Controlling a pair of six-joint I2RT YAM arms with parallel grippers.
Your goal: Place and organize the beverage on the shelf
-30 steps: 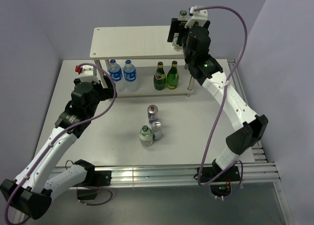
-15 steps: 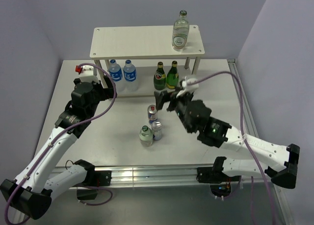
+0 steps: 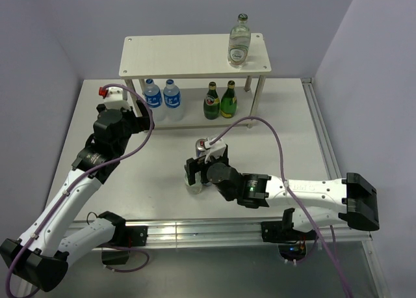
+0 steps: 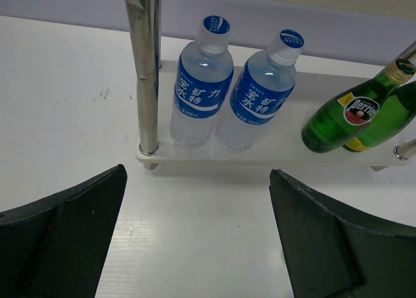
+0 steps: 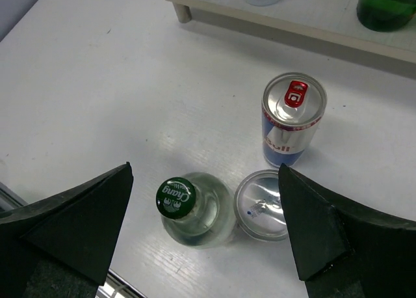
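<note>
Hovering over the green-capped bottle (image 5: pixel 177 198), the right gripper (image 3: pixel 197 170) was noted with jaws apart — bottle upright on the table (image 3: pixel 286 135), directly below; the left gripper (image 4: pixel 198 181), likewise spread, was farther off, by the shelf (image 3: pixel 188 57).

The left gripper (image 4: pixel 197 174) hangs wide open toward the desk's (image 3: pixel 286 142) far left corner. The right gripper (image 5: pixel 205 170), fingers also spread, points nearly level over the desk's middle.

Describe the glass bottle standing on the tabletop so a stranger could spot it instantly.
On the table, in front of the shelf, three drinks stand clustered. It is the clear bottle on their left, with a green Chang cap; its neighbours are two cans.
</note>
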